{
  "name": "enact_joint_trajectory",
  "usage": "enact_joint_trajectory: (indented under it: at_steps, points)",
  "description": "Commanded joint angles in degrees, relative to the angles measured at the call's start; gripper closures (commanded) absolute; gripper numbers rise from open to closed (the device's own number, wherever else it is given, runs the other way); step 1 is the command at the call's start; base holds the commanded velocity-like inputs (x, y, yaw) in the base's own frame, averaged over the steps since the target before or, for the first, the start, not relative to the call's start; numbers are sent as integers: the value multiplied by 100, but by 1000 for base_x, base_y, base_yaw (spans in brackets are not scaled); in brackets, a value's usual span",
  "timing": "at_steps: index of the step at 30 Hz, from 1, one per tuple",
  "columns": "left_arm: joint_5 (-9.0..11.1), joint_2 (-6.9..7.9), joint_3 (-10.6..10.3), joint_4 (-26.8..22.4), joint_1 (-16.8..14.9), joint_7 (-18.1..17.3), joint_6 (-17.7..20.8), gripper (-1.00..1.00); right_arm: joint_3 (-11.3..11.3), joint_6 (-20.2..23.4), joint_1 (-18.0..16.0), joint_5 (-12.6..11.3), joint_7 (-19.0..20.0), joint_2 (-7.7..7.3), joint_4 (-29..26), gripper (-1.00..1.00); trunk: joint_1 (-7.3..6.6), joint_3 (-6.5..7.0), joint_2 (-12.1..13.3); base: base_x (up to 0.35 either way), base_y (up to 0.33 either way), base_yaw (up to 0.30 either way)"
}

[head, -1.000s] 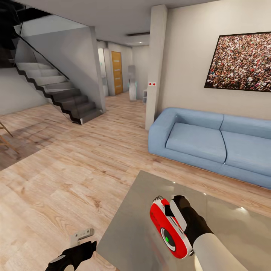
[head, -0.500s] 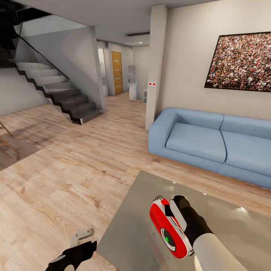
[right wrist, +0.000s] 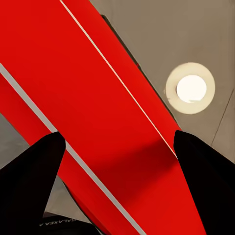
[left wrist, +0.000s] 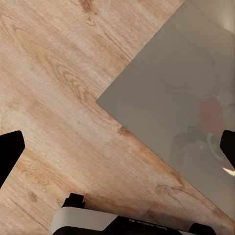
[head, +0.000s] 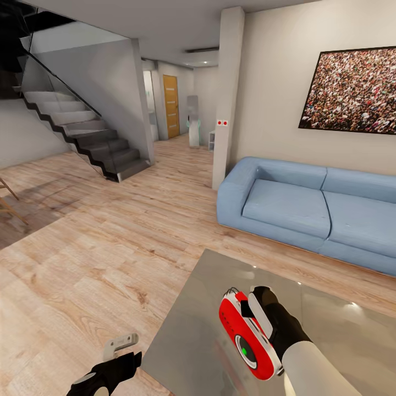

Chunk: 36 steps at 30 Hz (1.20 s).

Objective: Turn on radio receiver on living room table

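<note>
1. The table [head: 198, 308] has a glossy grey-beige top that mirrors a ceiling light; it stands on the light wood floor [head: 99, 258] of the living room, in front of the long light-blue sofa [head: 308, 209].
2. Above the sofa hangs a framed crowd picture [head: 352, 91]; beyond the table from the robot, a staircase [head: 82, 132] rises and an orange door [head: 171, 105] closes a hallway.
3. The right gripper [head: 258, 308] reaches over the table, its black fingers [right wrist: 34, 176] set on either side of the radio receiver [head: 247, 335], gripping it.
4. The left gripper [head: 113, 363] hangs over the floor just beside the table's edge, fingers spread wide and holding nothing.
5. The radio receiver is red with white side trim, tilted above the table's near part; a green light shows in its round dial.
</note>
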Motion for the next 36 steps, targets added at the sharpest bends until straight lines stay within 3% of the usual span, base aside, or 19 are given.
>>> enact_joint_trajectory:
  at_steps: [1, 19, 29, 36]
  points:
    - [0, 0, 0, 0, 0, 0, 0, -100, 1, 0, 0, 7, 2, 0, 1, 100, 0, 0, 0, 0, 0, 0]
    - [0, -10, -97, 0, 0, -9, 0, -100, 3, 0, -1, 11, 2, 0, 2, 100, 0, 0, 0, 0, 0, 0]
    - [0, -9, -155, 0, 0, -9, 0, -100, 3, 15, -3, 8, 2, 0, 3, 100, 219, -179, -401, 0, 0, 0]
    - [0, -15, -159, 0, 0, -9, 0, -100, 3, 17, 0, 8, 2, 0, 4, 100, 219, -179, -401, 0, 0, 0]
